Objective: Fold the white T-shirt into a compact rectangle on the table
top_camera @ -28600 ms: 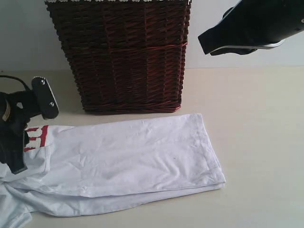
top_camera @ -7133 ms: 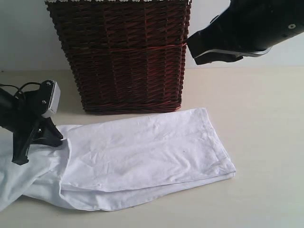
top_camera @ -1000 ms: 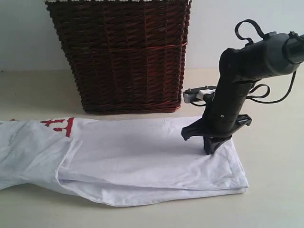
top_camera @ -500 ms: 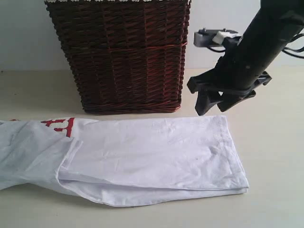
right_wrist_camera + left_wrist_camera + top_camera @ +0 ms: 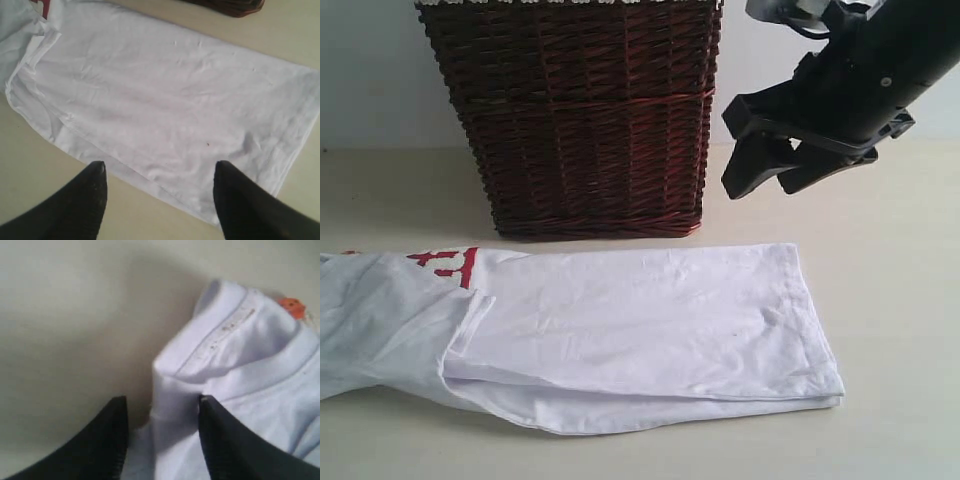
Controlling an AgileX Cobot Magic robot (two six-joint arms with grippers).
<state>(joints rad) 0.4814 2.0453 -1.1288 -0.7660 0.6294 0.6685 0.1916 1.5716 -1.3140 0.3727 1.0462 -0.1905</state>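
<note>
Here, one white T-shirt [image 5: 640, 330], one basket [image 5: 575, 115]

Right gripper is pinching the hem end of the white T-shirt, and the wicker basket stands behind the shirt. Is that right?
Not quite. The right gripper is not pinching the hem: it hangs open in the air, clear of the white T-shirt, as the exterior view shows. The wicker basket does stand behind the shirt.

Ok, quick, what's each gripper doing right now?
Left gripper: open, with shirt fabric in the gap but not pinched.
Right gripper: open, empty, up above the shirt.
</note>
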